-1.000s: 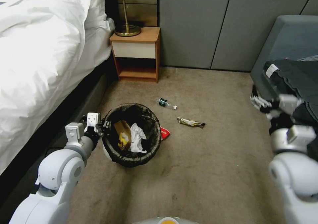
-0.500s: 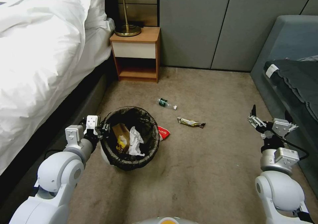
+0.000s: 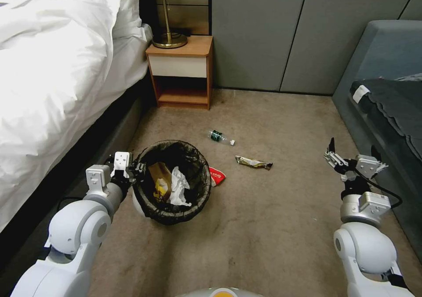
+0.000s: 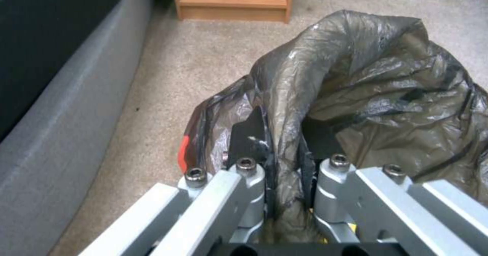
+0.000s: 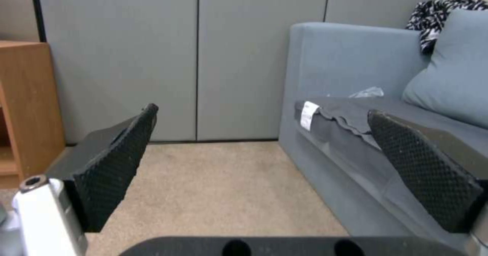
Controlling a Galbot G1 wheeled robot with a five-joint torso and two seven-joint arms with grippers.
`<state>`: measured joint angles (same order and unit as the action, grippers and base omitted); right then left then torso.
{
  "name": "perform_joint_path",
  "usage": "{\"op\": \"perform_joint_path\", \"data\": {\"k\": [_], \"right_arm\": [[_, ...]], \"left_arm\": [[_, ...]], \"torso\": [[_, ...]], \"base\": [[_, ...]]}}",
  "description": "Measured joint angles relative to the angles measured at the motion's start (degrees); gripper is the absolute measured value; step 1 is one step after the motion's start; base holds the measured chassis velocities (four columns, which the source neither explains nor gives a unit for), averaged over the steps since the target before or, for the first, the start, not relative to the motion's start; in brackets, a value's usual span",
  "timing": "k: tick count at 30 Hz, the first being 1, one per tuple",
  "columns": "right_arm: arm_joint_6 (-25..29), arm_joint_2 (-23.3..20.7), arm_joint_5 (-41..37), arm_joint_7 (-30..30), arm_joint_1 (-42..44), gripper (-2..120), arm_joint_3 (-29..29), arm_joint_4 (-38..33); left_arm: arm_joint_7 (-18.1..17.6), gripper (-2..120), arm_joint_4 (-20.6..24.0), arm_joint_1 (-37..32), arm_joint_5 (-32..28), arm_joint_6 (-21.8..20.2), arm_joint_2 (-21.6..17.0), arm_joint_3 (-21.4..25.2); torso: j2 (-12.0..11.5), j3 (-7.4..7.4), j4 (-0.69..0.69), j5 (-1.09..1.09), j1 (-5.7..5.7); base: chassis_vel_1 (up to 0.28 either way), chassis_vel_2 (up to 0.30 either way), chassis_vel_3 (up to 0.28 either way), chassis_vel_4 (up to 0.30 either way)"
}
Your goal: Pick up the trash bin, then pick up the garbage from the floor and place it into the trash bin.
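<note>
The trash bin [image 3: 151,209] is a small white one with a dark bag liner [image 4: 376,80] over its rim. It hangs at my lower left, and my left gripper [image 3: 133,168] is shut on its near rim, pinching liner and rim between the fingers [image 4: 248,134]. Garbage lies inside: a tan paper bag [image 3: 159,171], a yellow wrapper [image 3: 159,190] and a white tissue [image 3: 179,186]. More garbage is on the carpet: a red packet [image 3: 217,175] against the bin, a small clear bottle [image 3: 220,137] and an olive snack wrapper [image 3: 253,162]. My right gripper [image 3: 351,153] [image 5: 264,149] stands open and empty low beside the sofa.
A bed with a white duvet [image 3: 57,68] runs along the left. A wooden nightstand [image 3: 182,70] with a brass lamp [image 3: 169,38] stands at the back, grey wall panels [image 3: 272,33] behind it. A blue-grey sofa [image 3: 387,55] with a dark blanket [image 3: 395,103] bounds the right.
My right arm has dropped from in front of the sofa down toward the floor, then edged slightly left. The bin has stayed in my left gripper's hold.
</note>
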<state>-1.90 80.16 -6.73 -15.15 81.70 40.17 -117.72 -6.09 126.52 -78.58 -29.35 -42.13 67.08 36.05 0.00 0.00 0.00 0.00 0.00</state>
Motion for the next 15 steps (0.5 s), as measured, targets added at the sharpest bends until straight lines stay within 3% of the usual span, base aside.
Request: {"op": "perform_joint_path", "data": {"k": [15], "right_arm": [[-0.98,-0.44,-0.4,-0.21,-0.98,100,-0.55,0.81]], "left_arm": [[0.34,6,-0.61,0.1,0.65,0.0,0.44,-0.2]], "torso": [[0.0,0.0,0.0,0.0,0.0]], "base": [[0.0,0.0,0.0,0.0]]}}
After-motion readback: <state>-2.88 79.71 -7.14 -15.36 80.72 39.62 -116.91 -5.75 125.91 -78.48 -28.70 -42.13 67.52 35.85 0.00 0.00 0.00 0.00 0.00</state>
